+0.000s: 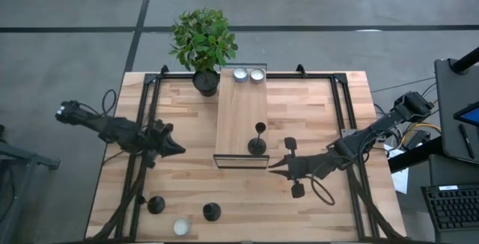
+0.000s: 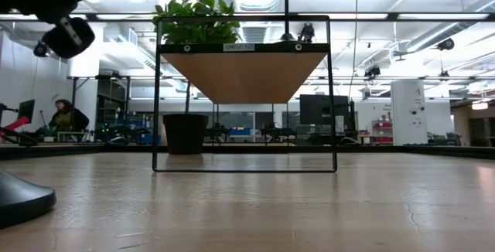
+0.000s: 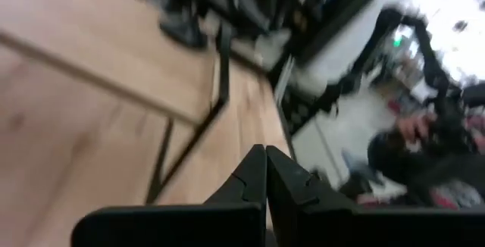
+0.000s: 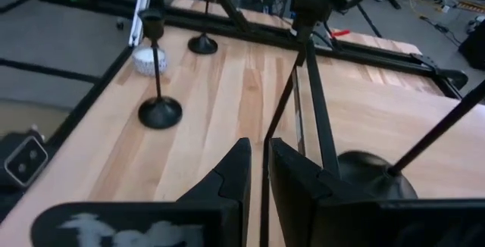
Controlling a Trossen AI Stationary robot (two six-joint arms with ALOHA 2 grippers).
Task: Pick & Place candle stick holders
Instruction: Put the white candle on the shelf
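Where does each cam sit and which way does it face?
High: overhead, straight down on table; left arm and right arm show.
Low: table height, facing shelf and plant; arm parts up top.
Left wrist: on left arm, past shut left gripper, across table, room beyond.
Right wrist: on right arm, past right gripper, toward candle stick holders.
Shared: high and low both see shelf, plant.

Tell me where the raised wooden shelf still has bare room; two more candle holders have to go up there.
The raised wooden shelf is bare along its middle, between the two silver tealights at its plant end and the black candle stick holder near its front edge. Beside that holder, the front left corner is free too. The front right is crowded: that holder stands there.
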